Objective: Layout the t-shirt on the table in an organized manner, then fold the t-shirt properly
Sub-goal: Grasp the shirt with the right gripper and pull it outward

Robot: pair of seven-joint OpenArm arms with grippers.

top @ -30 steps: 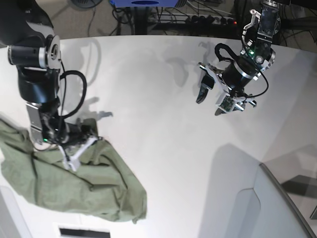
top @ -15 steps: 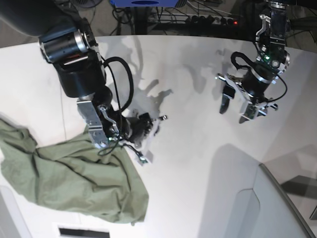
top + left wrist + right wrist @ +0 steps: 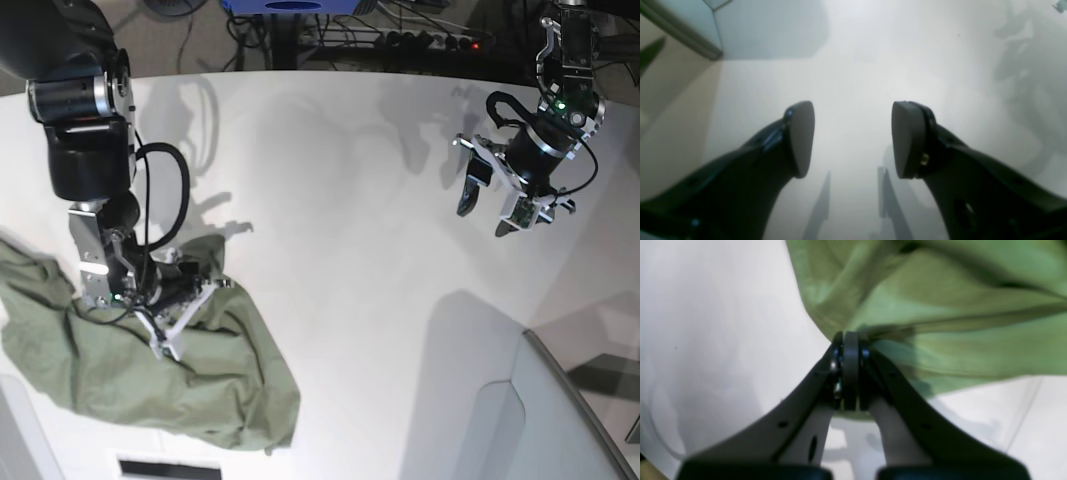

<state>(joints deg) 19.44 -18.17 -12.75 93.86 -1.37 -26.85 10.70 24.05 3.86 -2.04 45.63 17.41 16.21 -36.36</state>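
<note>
The olive-green t-shirt (image 3: 130, 375) lies crumpled in a heap at the near left of the white table (image 3: 330, 200). My right gripper (image 3: 165, 340) is low over the heap's upper right part. In the right wrist view the right gripper (image 3: 846, 336) is shut, pinching a fold at the t-shirt's (image 3: 940, 306) edge, with the cloth pulled into creases at the tips. My left gripper (image 3: 484, 220) hangs open above bare table at the far right. In the left wrist view the left gripper (image 3: 853, 140) holds nothing between its fingers.
A grey angled panel (image 3: 545, 420) with a dark edge rises at the near right corner, and shows in the left wrist view as the panel (image 3: 680, 30) at top left. Cables and a power strip (image 3: 430, 40) lie beyond the table's curved far edge.
The right arm swung right with the cloth, then came back left and lower; the heap's right part shifted with it. The left gripper drifted right and slightly up, still open.
</note>
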